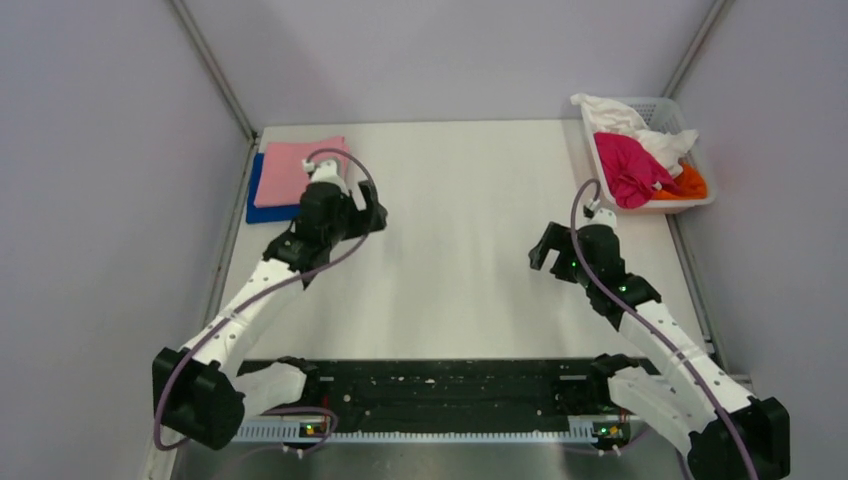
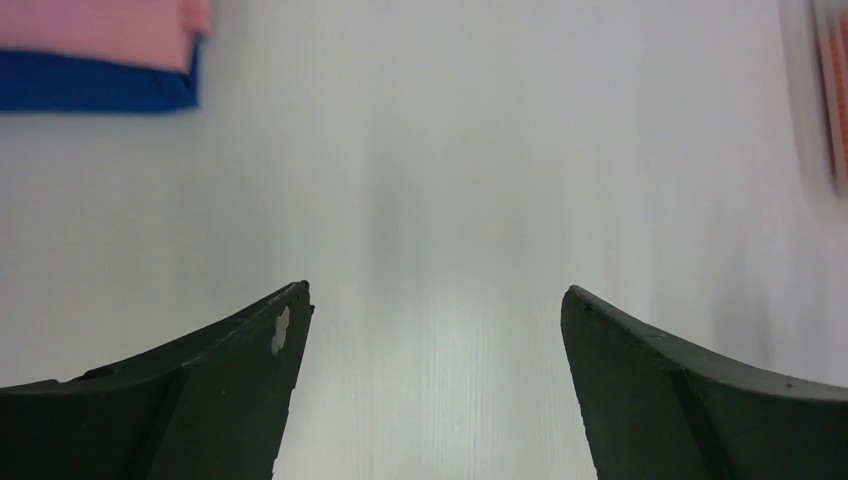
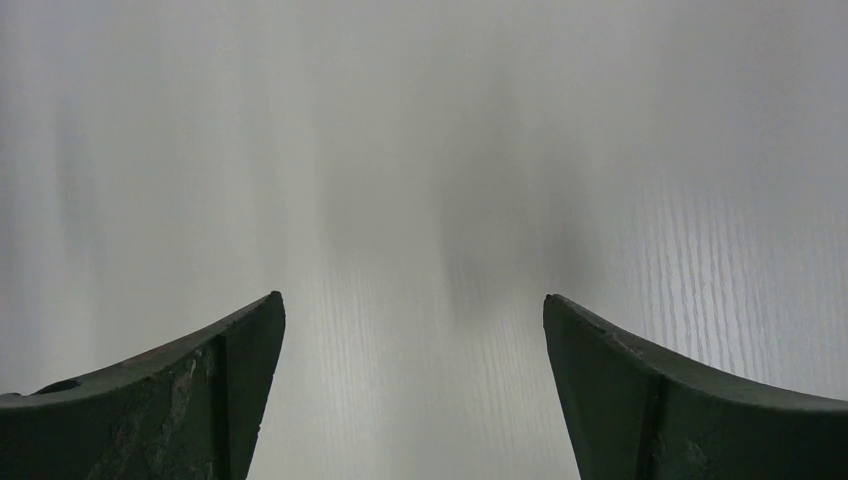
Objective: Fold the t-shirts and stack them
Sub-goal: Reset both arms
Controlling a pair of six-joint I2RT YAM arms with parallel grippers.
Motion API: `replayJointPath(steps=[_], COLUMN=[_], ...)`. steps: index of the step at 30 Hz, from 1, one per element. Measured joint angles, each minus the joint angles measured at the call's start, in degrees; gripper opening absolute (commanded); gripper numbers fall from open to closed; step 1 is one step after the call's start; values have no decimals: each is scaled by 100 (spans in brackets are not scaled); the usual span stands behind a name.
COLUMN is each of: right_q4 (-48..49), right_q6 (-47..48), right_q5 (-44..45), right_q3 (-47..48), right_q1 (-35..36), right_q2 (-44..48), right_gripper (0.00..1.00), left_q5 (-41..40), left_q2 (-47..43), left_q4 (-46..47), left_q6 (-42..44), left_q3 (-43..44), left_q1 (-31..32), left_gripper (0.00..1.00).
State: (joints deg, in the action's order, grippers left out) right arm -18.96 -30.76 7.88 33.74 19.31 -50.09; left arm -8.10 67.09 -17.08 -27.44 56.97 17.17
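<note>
White table (image 1: 460, 250), grey walls all round. Nearest me, both arms hover over bare tabletop, left gripper (image 2: 435, 295) and right gripper (image 3: 412, 300) spread wide, nothing in either. Far left corner: pink tee (image 1: 300, 170) folded flat on the blue tee (image 1: 262, 205). Far right corner: basket (image 1: 700, 203) with magenta tee (image 1: 625, 165), white tee (image 1: 620, 115) and orange tee (image 1: 690, 185) crumpled in. Light, floppy cotton I reckon, so I'd pinch a raised fold on the magenta and lift slowly.

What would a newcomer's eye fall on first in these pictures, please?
Probably the bright heap in the white basket at the far right: a magenta t-shirt, white cloth and orange cloth. At the far left, a folded pink t-shirt lies on a folded blue t-shirt.
</note>
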Motion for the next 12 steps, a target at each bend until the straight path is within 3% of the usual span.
replayJointPath(steps=[3,6,12], right_q4=[-33,-35,52], right_q6=[-94,-190,-363], right_q5=[0,2,85], right_q3=[-313,-584,-984], right_q1=[0,0,0], right_q2=[245,431,920], right_gripper=[99,99,99], left_q5=[260,417,190], left_q2=[-391,-579,-817], left_q4=[326,393,295], left_q6=[-197,-409,-568], left_q3=[-1095,-1829,-2116], left_q1=[662,837,837], left_gripper=[99,99,99])
